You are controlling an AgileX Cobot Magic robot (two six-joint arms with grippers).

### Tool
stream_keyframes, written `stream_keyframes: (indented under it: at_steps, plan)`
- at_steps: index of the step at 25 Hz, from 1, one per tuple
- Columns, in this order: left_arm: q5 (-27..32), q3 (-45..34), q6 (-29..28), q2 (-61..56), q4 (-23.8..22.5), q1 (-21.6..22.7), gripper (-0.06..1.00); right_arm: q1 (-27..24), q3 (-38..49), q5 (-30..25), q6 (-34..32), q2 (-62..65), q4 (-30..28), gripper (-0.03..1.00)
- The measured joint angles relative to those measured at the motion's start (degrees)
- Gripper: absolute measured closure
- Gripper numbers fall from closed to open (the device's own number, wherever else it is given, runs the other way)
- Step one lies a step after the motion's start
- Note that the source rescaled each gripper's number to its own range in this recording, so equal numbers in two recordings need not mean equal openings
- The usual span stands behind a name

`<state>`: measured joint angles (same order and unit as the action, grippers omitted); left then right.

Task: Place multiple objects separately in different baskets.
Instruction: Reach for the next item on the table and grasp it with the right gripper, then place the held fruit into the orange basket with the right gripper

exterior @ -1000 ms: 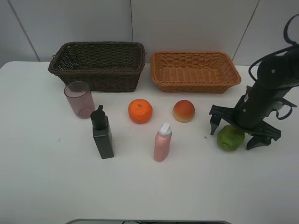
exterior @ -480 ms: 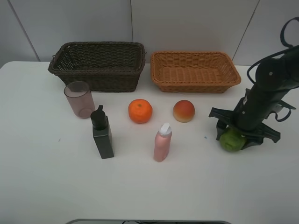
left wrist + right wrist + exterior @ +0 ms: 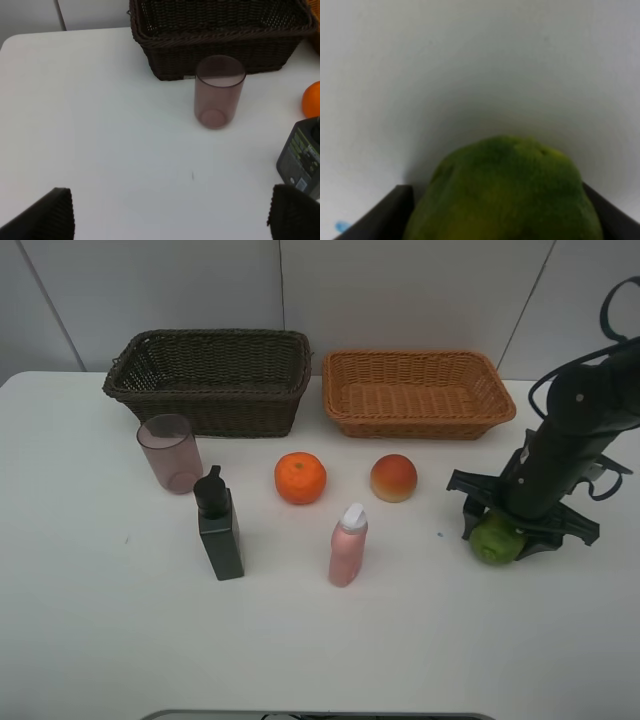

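My right gripper point(image 3: 498, 534) is shut on the green round fruit point(image 3: 492, 543), which rests on the white table at the right; up close the fruit point(image 3: 505, 195) fills the space between both dark fingers. In a loose row on the table stand the mauve cup point(image 3: 170, 452), dark pump bottle point(image 3: 219, 528), tangerine point(image 3: 300, 478), pink bottle point(image 3: 348, 545) and peach point(image 3: 394, 478). Behind them are the dark brown basket point(image 3: 210, 375) and the tan basket point(image 3: 415, 390), both empty. My left gripper point(image 3: 172, 212) hangs open over bare table, short of the cup point(image 3: 219, 90).
A white wall rises directly behind both baskets. The table's point(image 3: 320, 640) front edge runs along the bottom of the high view. In the left wrist view the dark basket point(image 3: 220, 30) stands behind the cup, with the pump bottle point(image 3: 302, 160) and tangerine point(image 3: 312, 99) at one side.
The right gripper's fingers have come down around the green fruit and closed on it. Nothing else has moved.
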<state>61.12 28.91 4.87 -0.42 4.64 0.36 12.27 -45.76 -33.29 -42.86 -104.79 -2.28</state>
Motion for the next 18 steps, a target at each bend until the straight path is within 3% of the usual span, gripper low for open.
stream_keyframes:
  at_steps: [8,12,18]
  plan:
    - [0.0,0.0,0.0,0.0,0.0,0.0,-0.06,0.0,-2.21,-2.25,0.51,-0.05,0.0,0.5]
    - [0.0,0.0,0.0,0.0,0.0,0.0,-0.06,0.0,-9.02,-10.67,5.5,0.15,-0.45,0.5]
    - [0.0,0.0,0.0,0.0,0.0,0.0,-0.06,0.2,-23.45,-22.54,18.4,0.82,-2.64,0.5]
